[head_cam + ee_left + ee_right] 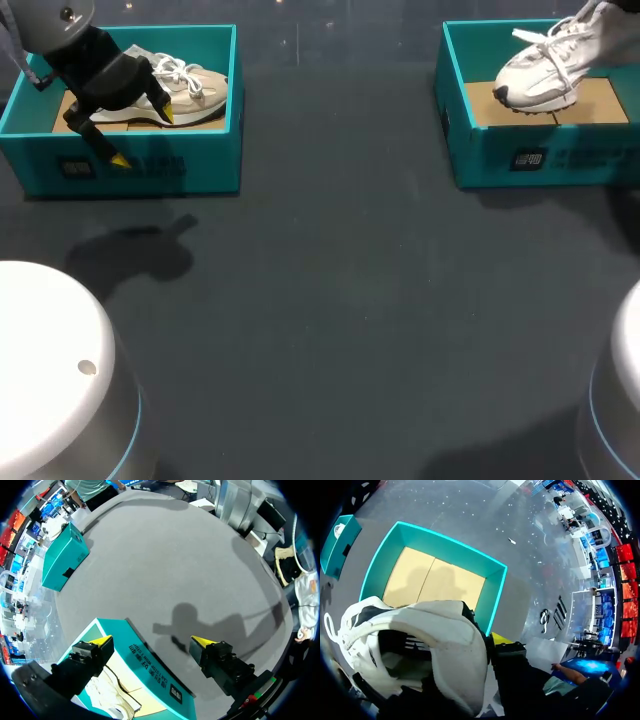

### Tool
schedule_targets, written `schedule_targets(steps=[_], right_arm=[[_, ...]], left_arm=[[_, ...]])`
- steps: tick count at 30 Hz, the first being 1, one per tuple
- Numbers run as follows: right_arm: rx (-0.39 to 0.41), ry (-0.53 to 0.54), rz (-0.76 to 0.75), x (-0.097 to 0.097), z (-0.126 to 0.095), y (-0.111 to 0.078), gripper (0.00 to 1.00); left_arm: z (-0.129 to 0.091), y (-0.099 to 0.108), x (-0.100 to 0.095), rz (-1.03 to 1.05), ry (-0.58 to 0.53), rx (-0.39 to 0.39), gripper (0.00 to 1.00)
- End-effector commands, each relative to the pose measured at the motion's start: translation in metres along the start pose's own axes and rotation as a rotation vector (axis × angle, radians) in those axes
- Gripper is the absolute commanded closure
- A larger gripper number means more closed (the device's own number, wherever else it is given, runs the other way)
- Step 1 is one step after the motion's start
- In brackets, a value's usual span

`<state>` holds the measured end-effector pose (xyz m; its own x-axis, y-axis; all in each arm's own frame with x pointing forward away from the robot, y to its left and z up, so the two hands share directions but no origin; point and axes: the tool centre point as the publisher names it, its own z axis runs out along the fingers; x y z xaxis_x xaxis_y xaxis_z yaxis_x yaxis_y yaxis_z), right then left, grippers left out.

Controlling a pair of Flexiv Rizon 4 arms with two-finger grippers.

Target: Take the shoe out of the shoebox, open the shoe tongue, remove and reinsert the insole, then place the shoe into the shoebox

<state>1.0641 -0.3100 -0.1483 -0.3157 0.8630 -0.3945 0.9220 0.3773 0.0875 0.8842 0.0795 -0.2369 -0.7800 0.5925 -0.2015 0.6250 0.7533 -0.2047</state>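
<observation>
Because the shoe must leave its box before tongue and insole can be worked, the right end effector [490,646] pinches the heel collar of the white shoe [540,68], which hangs from it toe-down, just above the right shoebox [470,150]; whether the toe clears that box's floor cannot be told. Well apart from the right shoebox, across the tabletop [350,300], the left end effector [142,136] hangs spread over a second shoebox [200,165] holding a beige shoe [195,90], apparently on standby.

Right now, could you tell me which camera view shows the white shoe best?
The head view: the white shoe shows nearly whole, side on, tilted over the right shoebox. The right wrist view shows its opening, side and lace loops close up; in the left wrist view it is too small to tell.
</observation>
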Motion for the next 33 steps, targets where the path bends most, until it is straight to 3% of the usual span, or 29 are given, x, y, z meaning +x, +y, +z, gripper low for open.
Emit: schedule_targets(steps=[1,2,11,26,33], right_arm=[[-0.012,0.015,0.033,-0.001,0.002,-0.001,1.0],[-0.042,0.038,0.068,-0.001,0.006,-0.004,1.0],[-0.005,0.093,0.337,0.009,0.031,-0.03,1.0],[0.01,0.116,0.351,0.009,0.034,-0.033,1.0],[-0.025,0.108,0.521,0.012,0.047,-0.039,1.0]], left_arm=[[0.0,0.0,0.0,0.001,0.001,-0.002,0.0],[0.0,0.0,0.0,0.001,0.001,-0.002,0.0],[0.0,0.0,0.0,0.001,0.001,-0.002,0.0],[0.0,0.0,0.0,0.001,0.001,-0.002,0.0],[0.0,0.0,0.0,0.001,0.001,-0.002,0.0]])
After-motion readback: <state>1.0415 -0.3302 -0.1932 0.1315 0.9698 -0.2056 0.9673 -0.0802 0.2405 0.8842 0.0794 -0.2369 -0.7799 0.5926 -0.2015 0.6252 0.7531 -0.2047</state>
